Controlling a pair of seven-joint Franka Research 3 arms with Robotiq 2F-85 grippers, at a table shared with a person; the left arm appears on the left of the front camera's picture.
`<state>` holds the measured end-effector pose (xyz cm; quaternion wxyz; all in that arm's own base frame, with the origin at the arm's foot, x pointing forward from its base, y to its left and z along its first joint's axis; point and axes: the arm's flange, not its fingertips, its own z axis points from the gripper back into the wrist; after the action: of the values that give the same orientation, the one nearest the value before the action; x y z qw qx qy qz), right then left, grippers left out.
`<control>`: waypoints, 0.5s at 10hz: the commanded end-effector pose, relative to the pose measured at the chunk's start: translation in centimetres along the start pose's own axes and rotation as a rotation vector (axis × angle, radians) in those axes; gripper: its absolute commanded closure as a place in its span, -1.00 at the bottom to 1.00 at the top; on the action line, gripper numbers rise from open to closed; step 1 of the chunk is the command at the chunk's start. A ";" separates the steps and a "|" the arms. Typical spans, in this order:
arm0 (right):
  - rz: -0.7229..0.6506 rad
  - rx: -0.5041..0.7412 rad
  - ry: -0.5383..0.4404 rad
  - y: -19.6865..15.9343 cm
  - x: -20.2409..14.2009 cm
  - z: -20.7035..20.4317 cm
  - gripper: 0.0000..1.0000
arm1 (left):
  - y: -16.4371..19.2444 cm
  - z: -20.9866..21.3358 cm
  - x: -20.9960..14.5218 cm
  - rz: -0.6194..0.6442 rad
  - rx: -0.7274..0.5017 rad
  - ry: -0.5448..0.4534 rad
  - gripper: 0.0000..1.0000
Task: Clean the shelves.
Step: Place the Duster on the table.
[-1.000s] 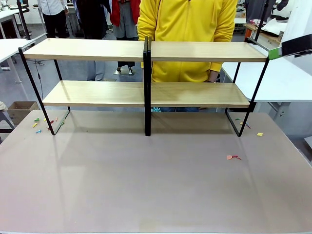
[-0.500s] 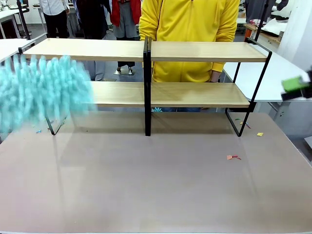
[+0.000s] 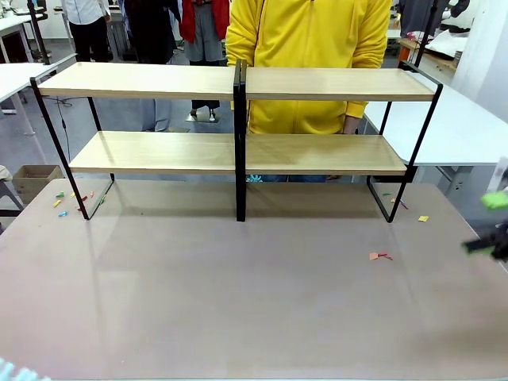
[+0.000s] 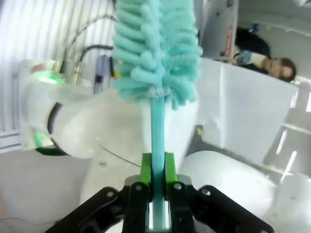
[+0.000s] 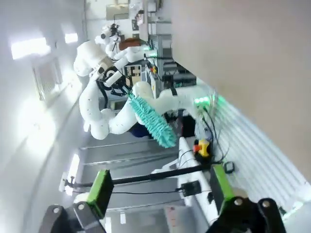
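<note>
Half a second ago the teal duster (image 4: 154, 48) blurred across the left of the shelves (image 3: 238, 151); now they stand bare on the tabletop (image 3: 238, 302). Left gripper (image 4: 154, 182) jaws clamp the duster handle, while right gripper (image 5: 158, 191) jaws are wide apart.

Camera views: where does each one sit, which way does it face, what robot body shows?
Front: fixed between the arms, faces across the grey-brown tabletop at the two-tier light-wood shelves and a person in yellow; blurred right gripper at right edge.
Left wrist: looks along left gripper, pads shut on teal fluffy duster, with white robot body behind.
Right wrist: rolled, looks past open right gripper back at the robot.
Shared: both wrist views show the duster.
</note>
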<state>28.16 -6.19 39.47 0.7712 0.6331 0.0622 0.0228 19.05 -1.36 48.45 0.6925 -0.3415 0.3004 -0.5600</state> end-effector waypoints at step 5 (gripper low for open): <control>-0.196 -0.066 0.048 -7.6 1.7 -2.3 -1.00 | 4.5 1.2 1.3 0.055 -0.013 -0.041 0.74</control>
<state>29.92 -4.03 28.84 0.8027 0.5727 0.1622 -0.0379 24.39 -1.09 45.26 0.7464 -0.3622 0.2704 -0.4885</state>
